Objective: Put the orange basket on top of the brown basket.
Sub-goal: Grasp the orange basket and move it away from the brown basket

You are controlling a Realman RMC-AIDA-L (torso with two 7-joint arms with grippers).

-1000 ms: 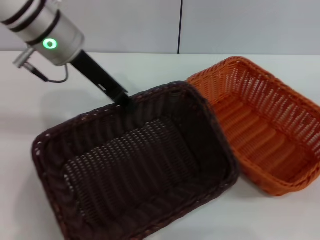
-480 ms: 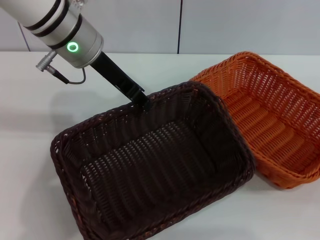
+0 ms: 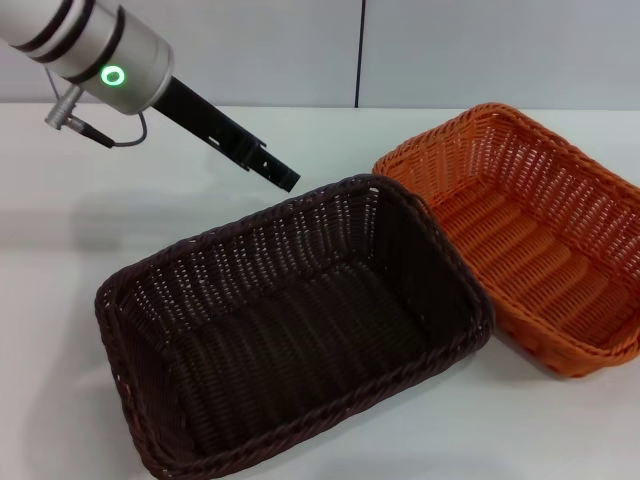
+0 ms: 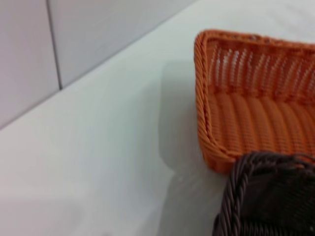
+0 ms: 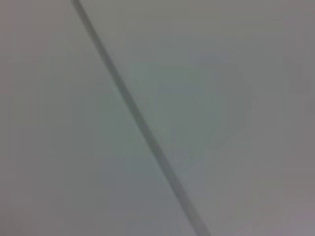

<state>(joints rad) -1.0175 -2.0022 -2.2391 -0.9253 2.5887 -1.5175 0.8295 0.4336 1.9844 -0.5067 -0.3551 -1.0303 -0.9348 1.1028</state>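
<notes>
The left gripper was held clear above the brown basket, gripping nothing; finger state could not be told. The orange basket lay touching its right side, unstacked.

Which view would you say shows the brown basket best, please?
The head view: the whole brown basket shows there, rim and inside, beside the orange basket. The left wrist view catches only one corner of its rim. The right wrist view shows none of it.
</notes>
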